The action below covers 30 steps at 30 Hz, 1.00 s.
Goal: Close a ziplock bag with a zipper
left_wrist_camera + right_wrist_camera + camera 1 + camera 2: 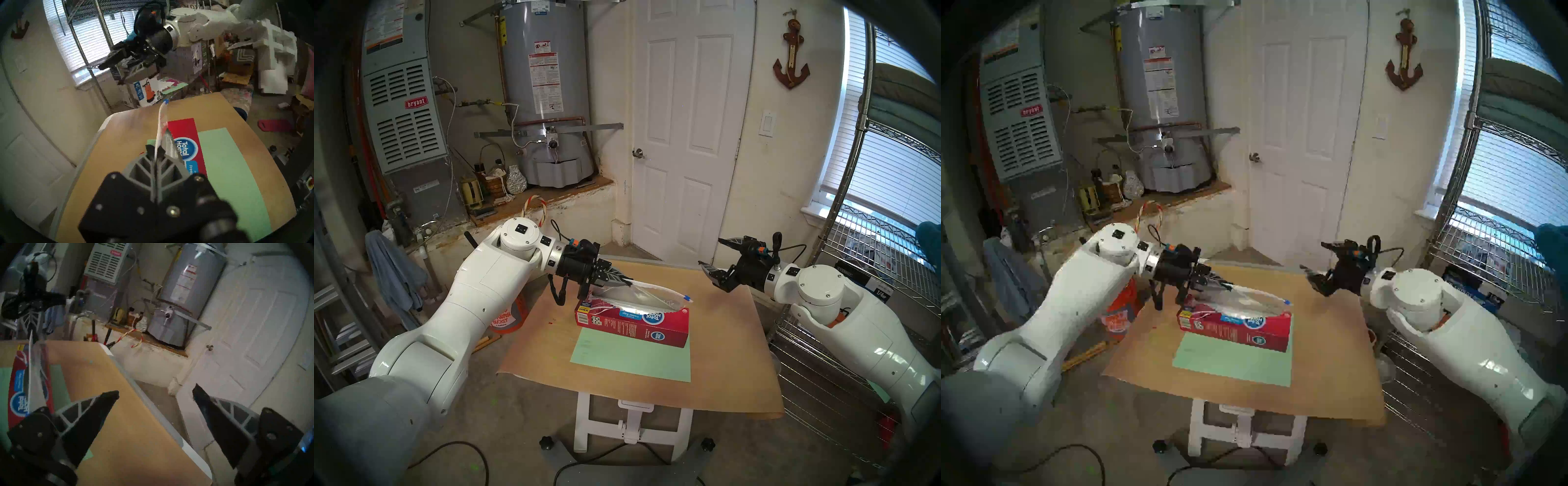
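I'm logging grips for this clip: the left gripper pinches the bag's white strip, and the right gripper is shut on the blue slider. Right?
Not quite. The left gripper does pinch the ziplock bag by its white strip, but the right gripper is open and empty, clear of the zipper. The right wrist view shows its fingers spread.

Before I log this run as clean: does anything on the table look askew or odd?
Little stands out. The ziplock bag stands up from the red box, pinched at one end by the left claw. The box lies straight across the green sheet. Small red specks mark the tabletop nearby.
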Tool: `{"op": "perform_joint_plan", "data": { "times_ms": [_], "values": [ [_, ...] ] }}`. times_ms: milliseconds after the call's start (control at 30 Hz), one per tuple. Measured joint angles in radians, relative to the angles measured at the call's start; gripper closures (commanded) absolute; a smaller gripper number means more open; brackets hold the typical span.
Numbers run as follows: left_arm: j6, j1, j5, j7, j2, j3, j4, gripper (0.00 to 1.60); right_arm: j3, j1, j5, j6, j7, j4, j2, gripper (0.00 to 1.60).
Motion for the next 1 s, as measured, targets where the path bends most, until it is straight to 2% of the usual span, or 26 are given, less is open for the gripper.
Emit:
{"op": "perform_joint_plan", "data": {
  "times_ms": [200, 233, 267, 300, 333, 633, 833, 1000],
  "values": [
    [0.006, -0.004, 0.010, 0.010, -0.006, 0.002, -0.003, 1.60, 0.005, 0.021, 0.035, 0.030, -0.094, 0.007, -0.063, 0.00],
    [0.009, -0.004, 0.013, 0.012, -0.006, 0.003, -0.004, 1.44, 0.005, 0.027, 0.044, 0.038, -0.121, 0.010, -0.080, 0.00],
    [0.010, -0.004, 0.014, 0.013, -0.006, 0.003, -0.005, 0.53, 0.005, 0.030, 0.049, 0.043, -0.140, 0.013, -0.092, 0.00],
    [0.011, -0.004, 0.015, 0.014, -0.007, 0.003, -0.006, 0.53, 0.005, 0.032, 0.053, 0.046, -0.150, 0.014, -0.099, 0.00],
    [0.012, -0.004, 0.015, 0.014, -0.007, 0.003, -0.007, 0.00, 0.005, 0.034, 0.056, 0.049, -0.161, 0.015, -0.106, 0.00],
    [0.024, -0.008, 0.013, 0.029, -0.008, -0.013, -0.026, 0.00, 0.005, 0.051, 0.086, 0.081, -0.314, 0.034, -0.206, 0.00],
    [0.035, -0.037, 0.006, 0.110, 0.010, -0.096, -0.035, 0.00, 0.005, 0.058, 0.094, 0.089, -0.430, 0.037, -0.277, 0.00],
    [0.053, -0.063, 0.008, 0.182, 0.020, -0.155, -0.031, 0.00, 0.004, 0.062, 0.098, 0.088, -0.481, 0.037, -0.315, 0.00]
  ]
}}
